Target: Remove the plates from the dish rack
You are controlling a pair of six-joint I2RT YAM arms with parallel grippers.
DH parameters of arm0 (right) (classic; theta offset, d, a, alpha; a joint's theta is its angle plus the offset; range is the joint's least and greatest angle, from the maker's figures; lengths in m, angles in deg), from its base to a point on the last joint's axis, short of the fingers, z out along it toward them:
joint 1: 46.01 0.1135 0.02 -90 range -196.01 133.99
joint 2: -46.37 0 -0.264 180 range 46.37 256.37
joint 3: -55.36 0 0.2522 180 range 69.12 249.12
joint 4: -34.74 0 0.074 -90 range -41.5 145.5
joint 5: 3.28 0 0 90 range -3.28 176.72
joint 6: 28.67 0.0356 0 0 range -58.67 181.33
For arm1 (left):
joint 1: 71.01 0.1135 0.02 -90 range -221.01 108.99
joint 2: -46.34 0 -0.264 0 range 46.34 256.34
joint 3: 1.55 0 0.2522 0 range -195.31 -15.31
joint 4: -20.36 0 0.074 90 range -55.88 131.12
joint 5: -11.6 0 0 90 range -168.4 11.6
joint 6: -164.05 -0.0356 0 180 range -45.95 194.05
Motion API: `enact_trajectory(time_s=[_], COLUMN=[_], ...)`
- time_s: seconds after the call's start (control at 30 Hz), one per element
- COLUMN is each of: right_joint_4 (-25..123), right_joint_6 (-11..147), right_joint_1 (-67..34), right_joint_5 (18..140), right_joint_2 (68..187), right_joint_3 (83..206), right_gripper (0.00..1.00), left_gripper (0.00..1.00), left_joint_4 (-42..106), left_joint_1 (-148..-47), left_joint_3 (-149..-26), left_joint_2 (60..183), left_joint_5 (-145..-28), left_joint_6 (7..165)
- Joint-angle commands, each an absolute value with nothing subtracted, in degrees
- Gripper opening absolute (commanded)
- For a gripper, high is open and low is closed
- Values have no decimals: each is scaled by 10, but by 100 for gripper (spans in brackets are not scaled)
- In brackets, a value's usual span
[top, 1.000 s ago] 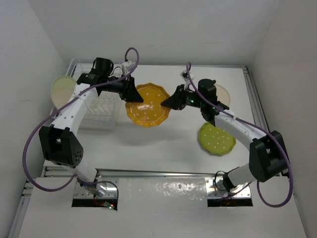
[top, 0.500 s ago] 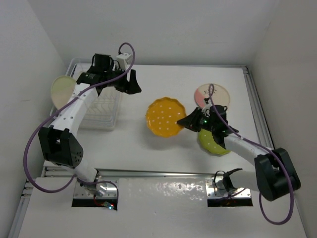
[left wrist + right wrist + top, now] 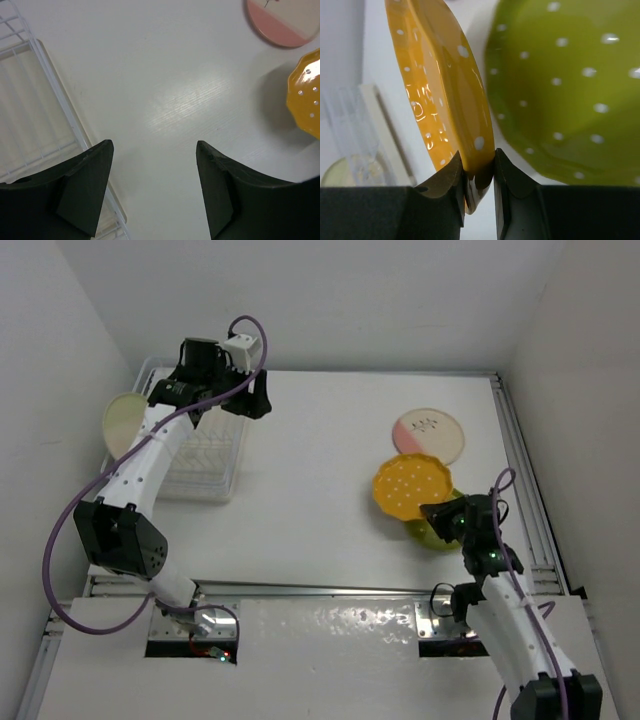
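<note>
My right gripper (image 3: 440, 512) (image 3: 479, 167) is shut on the rim of the orange plate with white dots (image 3: 410, 487) (image 3: 437, 85). It holds the plate above the green dotted plate (image 3: 430, 533) (image 3: 570, 90), which lies on the table. The white-and-pink plate (image 3: 429, 436) (image 3: 280, 22) lies flat at the back right. The cream plate (image 3: 127, 421) stands at the left end of the clear dish rack (image 3: 200, 455) (image 3: 30, 115). My left gripper (image 3: 257, 405) (image 3: 154, 150) is open and empty, above the rack's right edge.
White walls close in the table at the back, left and right. A metal rail (image 3: 300, 590) runs along the near edge by the arm bases. The orange plate also shows at the right edge of the left wrist view (image 3: 306, 95).
My right gripper has carried the orange plate from the table's middle to the right, over the green plate. My left gripper has drawn back toward the rack, open.
</note>
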State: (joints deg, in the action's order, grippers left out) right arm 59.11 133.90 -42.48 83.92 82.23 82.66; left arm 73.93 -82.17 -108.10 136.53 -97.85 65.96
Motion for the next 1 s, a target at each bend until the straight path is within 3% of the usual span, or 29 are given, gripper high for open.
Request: enact_trajectory(time_s=[0.0,0.3,0.97], right_joint_4=[626,707,771], right_joint_6=[1372,1428,1503], right_joint_1=[-427,-427,-427], right_joint_5=[926,1026,1086], right_joint_2=[765,688,543], right_joint_3=[840,819,805], right_gripper=[0,0,0], left_gripper=[65,65,65], left_joint_4=[735,734,740], left_joint_1=[-819,-819,-815], left_joint_3=[-1104,-1109,-1109], left_joint_2=[1340,1343,1358], left_joint_5=[-975,-980,-997], left_joint_6=[651,650,647])
